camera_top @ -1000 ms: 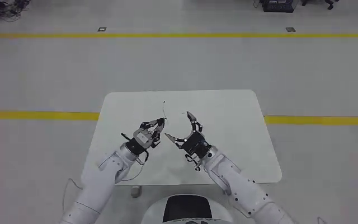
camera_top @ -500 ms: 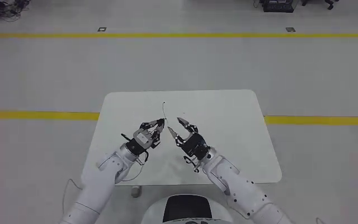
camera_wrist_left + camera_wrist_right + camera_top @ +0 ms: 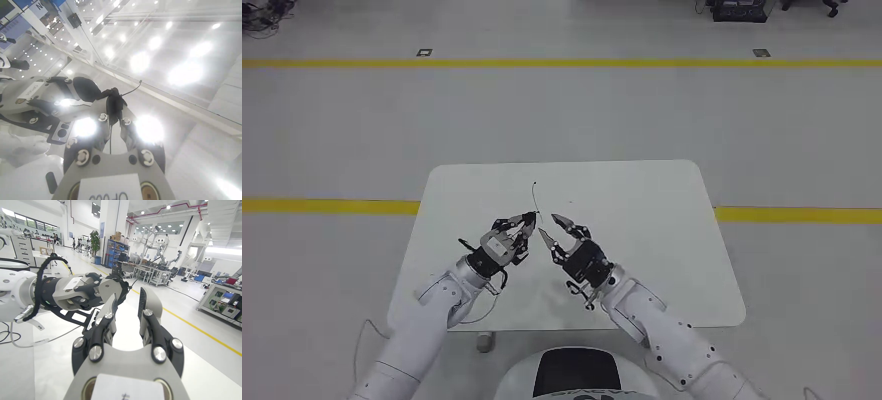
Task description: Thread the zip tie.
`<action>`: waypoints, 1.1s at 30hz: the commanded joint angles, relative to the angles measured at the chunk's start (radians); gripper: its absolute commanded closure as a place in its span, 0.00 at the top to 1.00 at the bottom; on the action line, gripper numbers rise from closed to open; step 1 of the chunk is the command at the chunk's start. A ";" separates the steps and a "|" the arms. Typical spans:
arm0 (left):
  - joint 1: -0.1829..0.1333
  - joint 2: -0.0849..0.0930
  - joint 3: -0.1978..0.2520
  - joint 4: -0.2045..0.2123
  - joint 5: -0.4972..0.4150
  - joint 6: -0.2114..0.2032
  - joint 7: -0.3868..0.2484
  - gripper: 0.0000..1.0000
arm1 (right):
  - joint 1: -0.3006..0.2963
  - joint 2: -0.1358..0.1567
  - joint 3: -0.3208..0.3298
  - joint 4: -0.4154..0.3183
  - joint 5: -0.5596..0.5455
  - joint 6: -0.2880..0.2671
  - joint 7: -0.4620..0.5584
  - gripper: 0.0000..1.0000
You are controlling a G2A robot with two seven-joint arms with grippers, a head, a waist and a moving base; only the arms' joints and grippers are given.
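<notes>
Top view: left tool [image 3: 526, 227] clenches zip tie [image 3: 536, 197], right tool [image 3: 548, 227] spread alongside.

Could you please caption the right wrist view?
Open right tool faces the left tool shut on a black zip tie.

You have both arms over the middle of the table [image 3: 642, 200], with the left end effector [image 3: 525, 227] just beside the right end effector [image 3: 549, 227] and their tips facing each other. The zip tie [image 3: 536, 197] is pinched between the left end effector's fingertips and sticks out from them toward the table's far edge. The right end effector's spread jaws sit just to the right of that pinch point.
</notes>
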 commanded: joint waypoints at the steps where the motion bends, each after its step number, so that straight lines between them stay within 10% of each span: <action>1: 0.000 0.000 0.000 0.000 0.000 0.000 0.000 0.00 | 0.001 -0.002 -0.002 0.002 0.000 0.001 -0.001 0.24; 33: 0.000 0.000 0.000 0.000 0.000 0.000 0.000 0.00 | 0.022 -0.029 -0.007 0.034 -0.006 0.036 -0.009 0.00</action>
